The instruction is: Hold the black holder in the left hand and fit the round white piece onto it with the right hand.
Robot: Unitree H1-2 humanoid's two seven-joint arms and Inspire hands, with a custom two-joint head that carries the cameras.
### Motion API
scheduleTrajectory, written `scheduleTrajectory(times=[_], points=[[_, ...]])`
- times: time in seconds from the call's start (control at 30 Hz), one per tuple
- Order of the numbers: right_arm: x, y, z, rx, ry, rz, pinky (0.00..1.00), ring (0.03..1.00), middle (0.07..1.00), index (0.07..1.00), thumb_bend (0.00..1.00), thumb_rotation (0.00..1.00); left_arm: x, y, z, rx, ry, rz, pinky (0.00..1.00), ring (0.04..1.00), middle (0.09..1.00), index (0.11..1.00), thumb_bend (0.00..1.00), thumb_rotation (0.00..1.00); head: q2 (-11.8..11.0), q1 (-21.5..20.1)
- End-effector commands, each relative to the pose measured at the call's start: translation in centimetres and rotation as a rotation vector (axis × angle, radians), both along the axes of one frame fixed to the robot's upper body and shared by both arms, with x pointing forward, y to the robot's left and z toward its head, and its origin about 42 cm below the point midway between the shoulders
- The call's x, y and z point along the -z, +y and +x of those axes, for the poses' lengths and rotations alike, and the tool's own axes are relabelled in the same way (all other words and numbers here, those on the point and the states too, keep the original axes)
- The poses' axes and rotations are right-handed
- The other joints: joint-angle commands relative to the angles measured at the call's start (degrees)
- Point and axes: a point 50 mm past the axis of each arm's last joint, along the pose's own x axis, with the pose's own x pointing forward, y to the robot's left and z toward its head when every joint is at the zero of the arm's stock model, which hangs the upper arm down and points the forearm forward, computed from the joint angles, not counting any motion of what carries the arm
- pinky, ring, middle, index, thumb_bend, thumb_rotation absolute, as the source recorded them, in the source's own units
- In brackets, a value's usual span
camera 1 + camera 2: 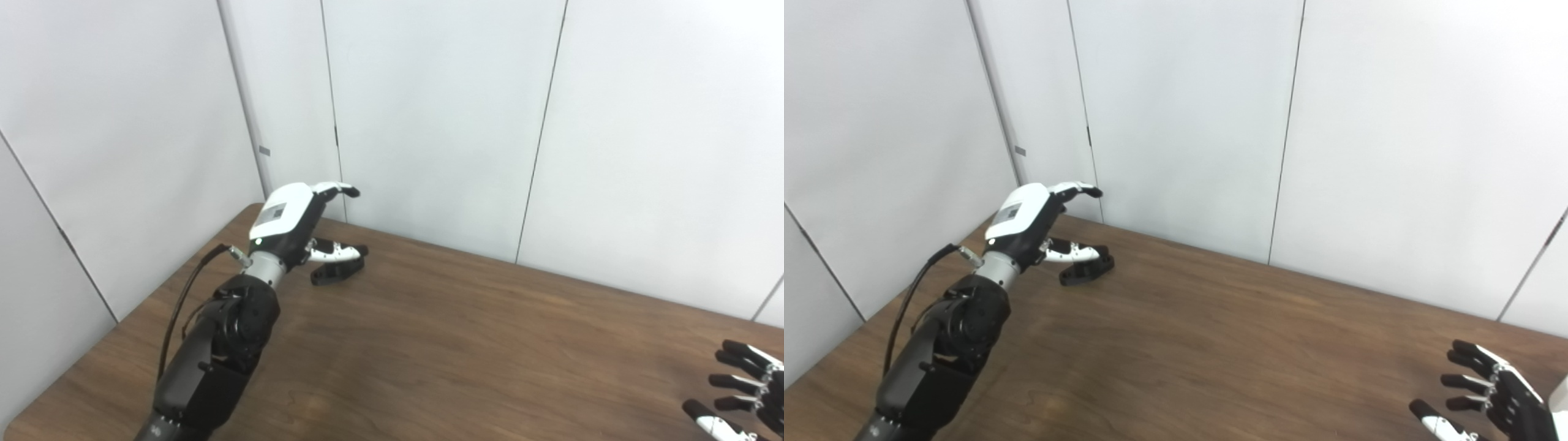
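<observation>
A brown wooden table (465, 343) with a visible grain fills the lower half of the frame, its far edge running diagonally from the middle left down toward the lower right. Its left edge slants down to the lower left corner. Behind it, pale grey-white wall panels (429, 110) fill the upper half of the frame, divided by thin dark vertical seams (542, 128). At the upper left, the panels meet in a corner, just behind the far left corner of the table. A small grey tag (264, 150) sits on one panel near that corner. The light is even and soft, with faint shadows on the tabletop.
</observation>
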Motion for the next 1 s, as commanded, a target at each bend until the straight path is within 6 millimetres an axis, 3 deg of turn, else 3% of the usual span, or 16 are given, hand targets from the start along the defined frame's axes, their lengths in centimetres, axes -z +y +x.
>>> scheduleTrajectory(times=[0.0, 0.1, 0.27, 0.97], points=[[-1.9, -0.2, 0.1, -0.008, -0.077, -0.021, 0.51, 0.638, 0.741, 0.742, 0.50, 0.00, -2.9, 1.2, 0.5, -0.067, -0.053, 0.088, 0.92, 0.990, 0.975, 0.854, 0.88, 0.33, 0.02, -0.05], [-2.0, -0.3, 0.0, -0.008, -0.075, -0.022, 0.50, 0.634, 0.740, 0.740, 0.50, 0.00, -2.7, 1.9, 0.5, -0.121, -0.015, 0.116, 0.99, 0.999, 0.998, 0.890, 0.95, 0.39, 0.29, 0.19], [-2.1, -0.3, -0.1, -0.004, -0.071, -0.035, 0.50, 0.628, 0.736, 0.734, 0.49, 0.00, -2.1, 2.7, 0.8, -0.227, 0.059, 0.100, 1.00, 1.000, 1.000, 0.915, 1.00, 0.48, 0.57, 0.29], [-2.4, 0.2, -0.2, 0.003, -0.070, -0.039, 0.51, 0.641, 0.735, 0.740, 0.46, 0.00, 0.6, 4.7, 2.8, -0.309, 0.215, 0.100, 1.00, 1.000, 1.000, 0.857, 1.00, 0.48, 0.88, -0.38]])
